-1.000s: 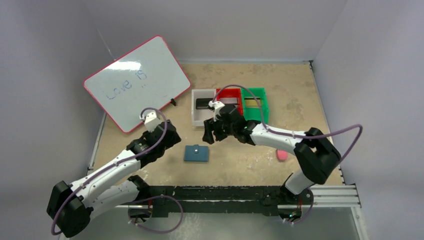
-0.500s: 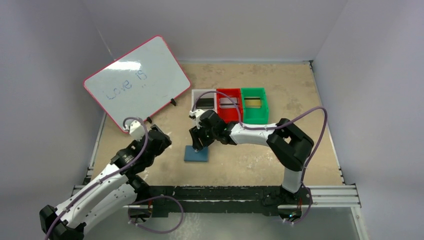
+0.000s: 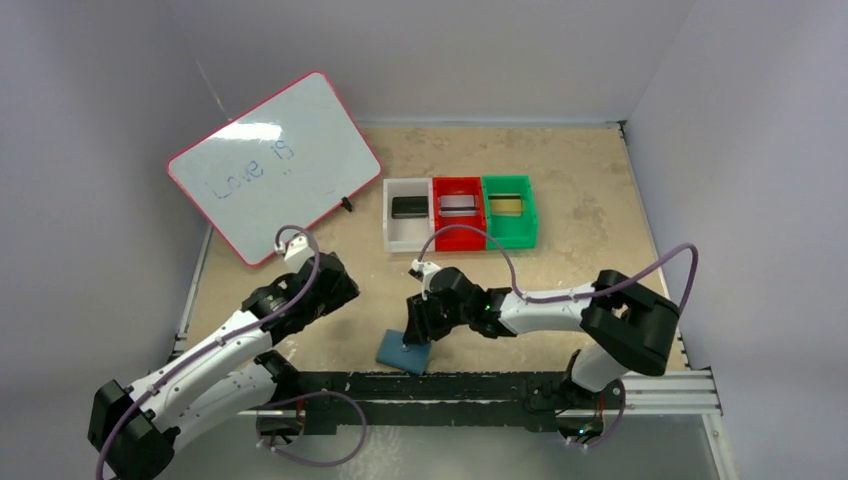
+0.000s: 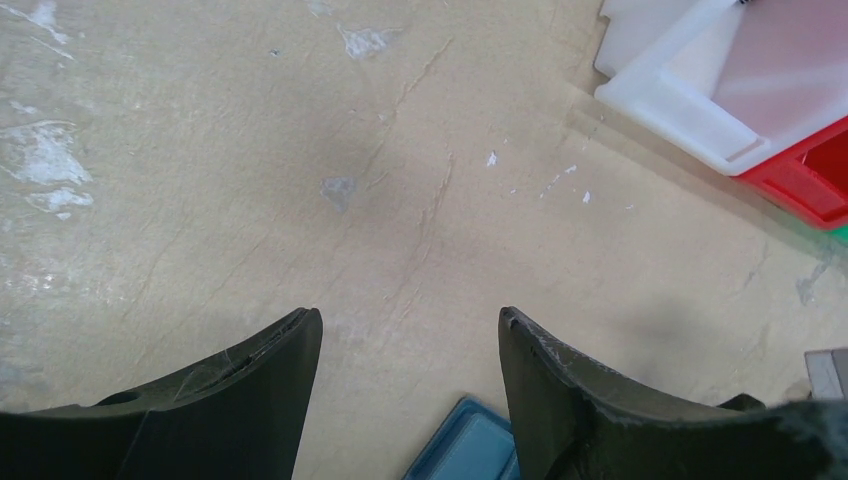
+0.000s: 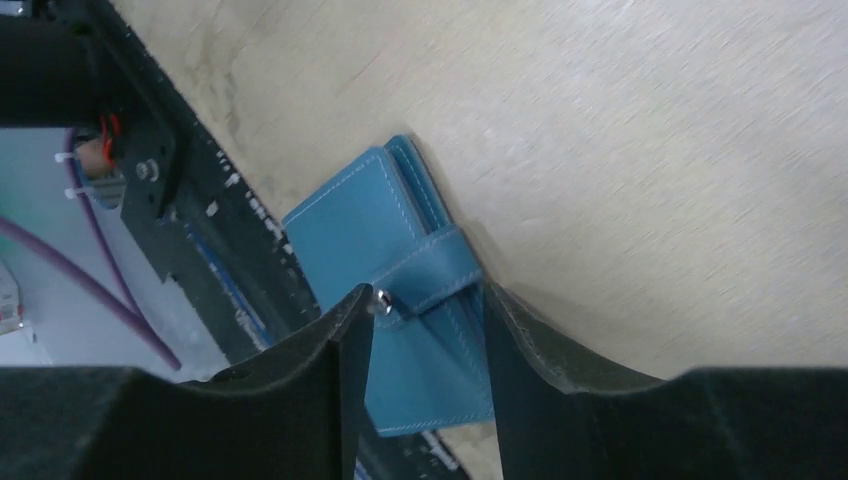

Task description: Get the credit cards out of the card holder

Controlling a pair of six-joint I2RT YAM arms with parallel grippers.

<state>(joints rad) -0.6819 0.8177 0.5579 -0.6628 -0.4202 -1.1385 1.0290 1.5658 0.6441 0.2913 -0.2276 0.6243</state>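
The slate-blue card holder point(image 3: 398, 352) lies shut, its tab snapped, at the table's front edge and partly over the black rail. My right gripper point(image 3: 418, 330) is down on it. In the right wrist view the jaws point(image 5: 428, 295) stand partly open astride the tab of the holder point(image 5: 360, 215), one fingertip at the snap and the other at the holder's edge. My left gripper point(image 3: 335, 288) is open and empty to the holder's left; its wrist view point(image 4: 410, 320) shows a holder corner point(image 4: 470, 450). A black card point(image 3: 407, 207), a silvery-grey card point(image 3: 457, 204) and a gold card point(image 3: 507, 204) lie in the bins.
White bin point(image 3: 392, 232), red bin point(image 3: 460, 238) and green bin point(image 3: 512, 236) stand in a row at mid-table; the white bin point(image 4: 680, 100) also shows in the left wrist view. A pink-framed whiteboard point(image 3: 275, 165) leans at the back left. The black rail point(image 3: 480, 385) runs along the front edge.
My right gripper came down onto the card holder and moved toward the front edge; the holder slid and turned with it. My left arm pulled back, then came forward a little.
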